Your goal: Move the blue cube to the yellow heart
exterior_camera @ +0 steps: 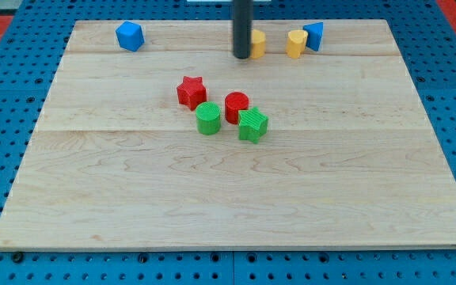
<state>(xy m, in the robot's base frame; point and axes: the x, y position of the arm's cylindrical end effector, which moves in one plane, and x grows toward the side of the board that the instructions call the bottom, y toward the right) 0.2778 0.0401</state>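
The blue cube point(130, 36) sits near the board's top left corner. Two yellow blocks sit at the top middle: one point(257, 42) is partly hidden behind my rod, the other point(295, 43) lies further right, touching a blue triangular block point(314, 36). The right-hand yellow block is the heart. My tip point(241, 56) rests on the board just left of the partly hidden yellow block, far to the right of the blue cube.
A cluster sits in the board's middle: a red star point(191, 92), a red cylinder point(237, 106), a green cylinder point(208, 119) and a green block point(252, 125). The wooden board point(228, 206) lies on a blue pegboard.
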